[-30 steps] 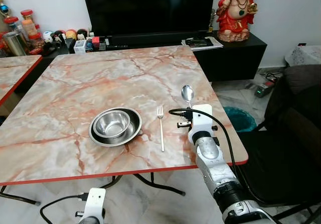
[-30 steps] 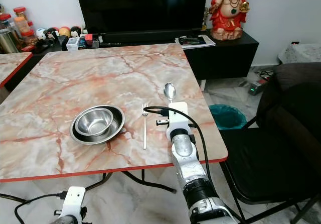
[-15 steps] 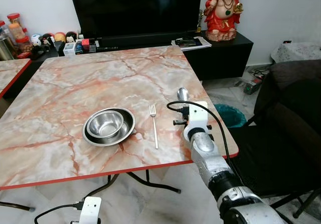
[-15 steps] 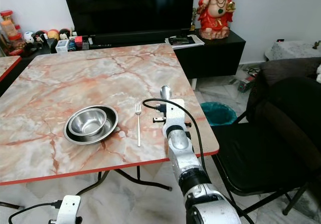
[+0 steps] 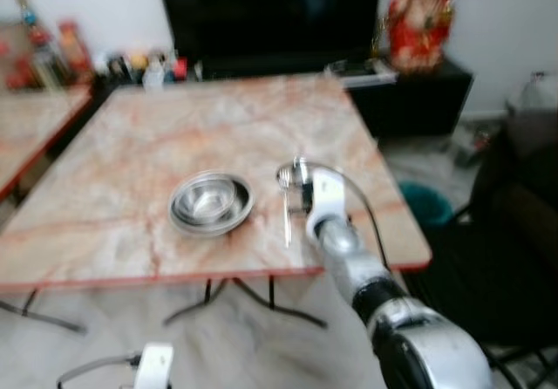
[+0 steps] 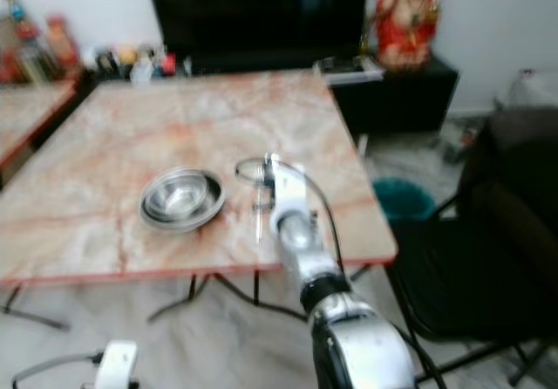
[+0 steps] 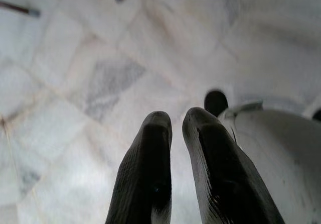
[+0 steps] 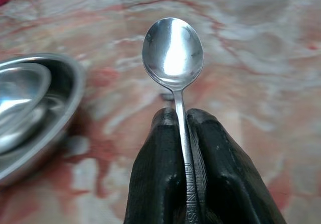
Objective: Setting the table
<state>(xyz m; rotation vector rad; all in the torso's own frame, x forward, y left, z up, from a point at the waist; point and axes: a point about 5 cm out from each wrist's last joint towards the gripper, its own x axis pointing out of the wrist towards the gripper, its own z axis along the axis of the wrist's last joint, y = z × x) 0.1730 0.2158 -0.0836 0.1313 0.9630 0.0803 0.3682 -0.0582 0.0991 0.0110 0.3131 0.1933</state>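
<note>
From the head cameras, blurred as they are, the right gripper (image 5: 301, 180) reaches out over the marble table (image 5: 131, 145), carrying the spoon (image 5: 284, 176) just beside the stacked steel bowls (image 5: 210, 202), on their right. The fork (image 5: 287, 219) lies on that same side of the bowls, under the arm.

On to the left wrist view: the left gripper (image 7: 175, 133) hangs idle above pale floor tiles (image 7: 75, 83), its two black fingers nearly touching with nothing between them.

Now the right wrist view, sharp and clear: both fingers (image 8: 153, 184) pinch the spoon's handle, bowl end pointing forward, with the steel bowls close alongside. That spoon looks light, rigid and slick polished steel, so a firm squeeze on the flat handle, as here, seems the sensible hold; it could twist if gripped loosely.
</note>
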